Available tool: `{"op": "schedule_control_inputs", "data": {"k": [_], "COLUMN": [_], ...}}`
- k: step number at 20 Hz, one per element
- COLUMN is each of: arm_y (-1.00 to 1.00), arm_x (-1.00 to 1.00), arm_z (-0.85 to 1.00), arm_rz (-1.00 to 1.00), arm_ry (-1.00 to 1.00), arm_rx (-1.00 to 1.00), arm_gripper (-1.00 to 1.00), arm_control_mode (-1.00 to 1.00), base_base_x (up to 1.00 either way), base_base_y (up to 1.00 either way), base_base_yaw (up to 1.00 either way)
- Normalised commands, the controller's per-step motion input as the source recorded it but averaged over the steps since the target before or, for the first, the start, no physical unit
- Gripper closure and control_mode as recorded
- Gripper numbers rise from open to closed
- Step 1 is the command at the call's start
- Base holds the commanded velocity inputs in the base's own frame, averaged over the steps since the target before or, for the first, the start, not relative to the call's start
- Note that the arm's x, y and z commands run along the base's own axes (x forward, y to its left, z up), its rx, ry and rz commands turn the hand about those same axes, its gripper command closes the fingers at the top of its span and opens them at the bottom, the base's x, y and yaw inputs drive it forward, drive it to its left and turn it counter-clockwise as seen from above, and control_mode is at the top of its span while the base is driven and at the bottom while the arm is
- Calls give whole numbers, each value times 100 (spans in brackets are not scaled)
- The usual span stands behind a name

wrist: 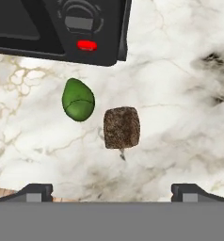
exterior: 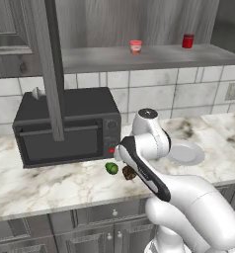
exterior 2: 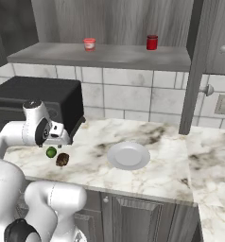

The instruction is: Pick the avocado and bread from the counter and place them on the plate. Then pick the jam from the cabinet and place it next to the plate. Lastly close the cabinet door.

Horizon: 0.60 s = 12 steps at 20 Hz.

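Observation:
The dark green avocado [wrist: 78, 100] and the brown speckled bread [wrist: 122, 127] lie side by side on the marble counter [wrist: 180, 94], just in front of the microwave. My gripper [wrist: 115, 190] hangs above them, open, fingertips wide apart with nothing between them; the bread lies closest to its centre line. From the base, the avocado [exterior: 111, 168] and bread [exterior: 129, 172] show beside my hand. The white plate [exterior: 186, 153] sits bare to their right. The light red jam [exterior: 136, 47] stands on the cabinet shelf [exterior: 104, 60]. The cabinet door [exterior: 49, 69] stands open, edge-on.
A black microwave [exterior: 65, 126] stands on the counter right behind the two foods. A darker all-red jar [exterior: 188, 41] stands on the shelf to the right of the jam. A wall outlet [exterior: 231, 91] is on the tiled backsplash.

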Motion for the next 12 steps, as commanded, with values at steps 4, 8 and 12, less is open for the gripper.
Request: {"op": "schedule_control_inputs", "data": {"k": [4,8,12], "arm_y": [-3,-3,-3], "arm_x": [2,7,13], "arm_z": [-26,-26,-23], "arm_rz": [12,12,16], "arm_ry": [0,0,0], "arm_rx": [-5,-5,-1], "arm_gripper": [-100,-100,-100], "arm_control_mode": [-100,-100,-100], "base_base_x": [0,0,0], "base_base_y": [0,0,0], "base_base_yaw": [0,0,0]}}
